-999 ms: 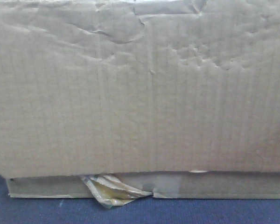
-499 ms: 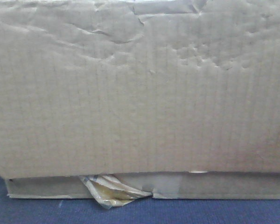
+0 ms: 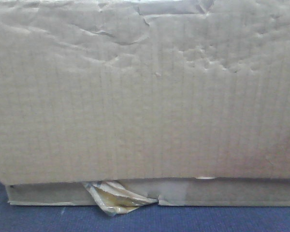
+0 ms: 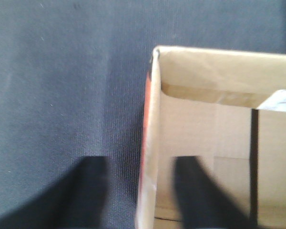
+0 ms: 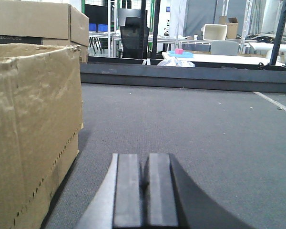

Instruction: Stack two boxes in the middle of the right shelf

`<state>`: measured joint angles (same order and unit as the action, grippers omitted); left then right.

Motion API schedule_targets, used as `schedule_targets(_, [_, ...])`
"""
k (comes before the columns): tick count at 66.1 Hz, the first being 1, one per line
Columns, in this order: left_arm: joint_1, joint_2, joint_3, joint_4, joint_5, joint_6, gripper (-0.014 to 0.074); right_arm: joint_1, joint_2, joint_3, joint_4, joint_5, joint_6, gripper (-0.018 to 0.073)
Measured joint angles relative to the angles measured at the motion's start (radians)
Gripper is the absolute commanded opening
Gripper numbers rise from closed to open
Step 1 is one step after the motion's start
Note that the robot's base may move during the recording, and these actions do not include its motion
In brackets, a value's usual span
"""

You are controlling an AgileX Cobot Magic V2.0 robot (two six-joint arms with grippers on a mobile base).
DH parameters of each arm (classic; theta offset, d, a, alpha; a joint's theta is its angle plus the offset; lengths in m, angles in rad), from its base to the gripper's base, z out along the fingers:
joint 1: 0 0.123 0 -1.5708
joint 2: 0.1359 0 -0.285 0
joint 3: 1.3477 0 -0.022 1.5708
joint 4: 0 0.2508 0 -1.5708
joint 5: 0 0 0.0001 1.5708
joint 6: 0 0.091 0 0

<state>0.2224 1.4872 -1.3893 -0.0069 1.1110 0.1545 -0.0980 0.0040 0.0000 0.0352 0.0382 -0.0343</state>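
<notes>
- Tall box fills the front view and sits on the flat box; a tape scrap pokes out at the seam.
- Left end effector: released, with fingers straddling the open box wall, one inside and one outside.
- Right end effector: clenched, empty, low over the table.

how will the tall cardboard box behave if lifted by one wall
Probably light: the tall cardboard box is open-topped and the inside that shows is bare. Its thin wall, between the fingers of the open left gripper, may flex. The creased face hints at soft board that could buckle.
</notes>
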Motion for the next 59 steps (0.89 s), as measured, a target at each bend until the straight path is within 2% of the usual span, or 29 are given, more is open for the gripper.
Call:
schedule_targets(16, [0.0, 0.101, 0.0, -0.016, 0.002, 0.002, 0.0348, 0.0, 0.0, 0.0, 0.0, 0.0, 0.0, -0.0169])
schedule_targets(22, [0.0, 0.136, 0.0, -0.021, 0.002, 0.005, 0.0307, 0.0, 0.0, 0.0, 0.0, 0.0, 0.0, -0.0169])
schedule_targets(27, [0.0, 0.154, 0.0, -0.021, 0.004, 0.005, 0.0204, 0.0, 0.0, 0.0, 0.0, 0.0, 0.0, -0.0169])
schedule_targets(32, [0.0, 0.164, 0.0, -0.022, 0.008, 0.005, 0.0049, 0.0, 0.0, 0.0, 0.0, 0.0, 0.0, -0.0169])
schedule_targets(36, [0.0, 0.165, 0.0, -0.022, 0.011, 0.007, -0.0114, 0.0, 0.0, 0.0, 0.0, 0.0, 0.0, -0.0169])
schedule_targets(59, [0.0, 0.166, -0.049, -0.004, 0.077, 0.003, -0.0111, 0.0, 0.0, 0.0, 0.0, 0.0, 0.0, -0.0169])
